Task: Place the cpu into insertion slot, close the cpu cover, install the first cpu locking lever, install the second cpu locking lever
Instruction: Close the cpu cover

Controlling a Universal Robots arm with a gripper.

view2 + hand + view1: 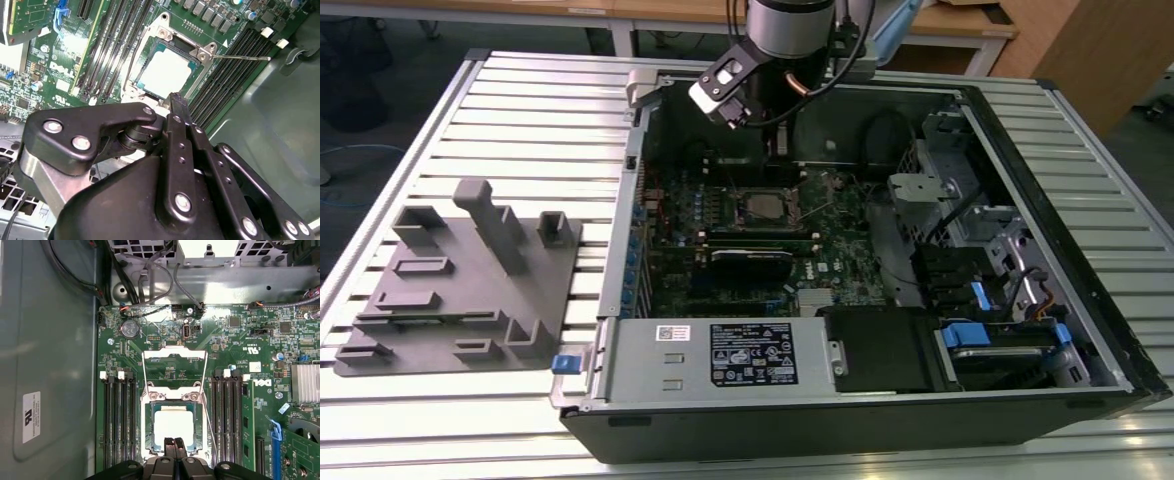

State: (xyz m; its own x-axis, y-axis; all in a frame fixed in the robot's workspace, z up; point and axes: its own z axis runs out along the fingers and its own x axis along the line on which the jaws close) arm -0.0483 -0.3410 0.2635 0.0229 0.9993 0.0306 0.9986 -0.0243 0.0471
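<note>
Squarely beneath the gripper (175, 441), the cpu (173, 424) lies socketed.

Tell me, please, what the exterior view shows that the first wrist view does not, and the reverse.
Exterior view: the slatted table, a grey fixture block to the exterior view's left of the open computer case, and the arm above the case.
First wrist view: the gripper, shut, at the edge of the cpu; whether they touch cannot be told. A round coin cell sits on the board.
Both: the green circuit board with the cpu lying in the insertion slot.
</note>
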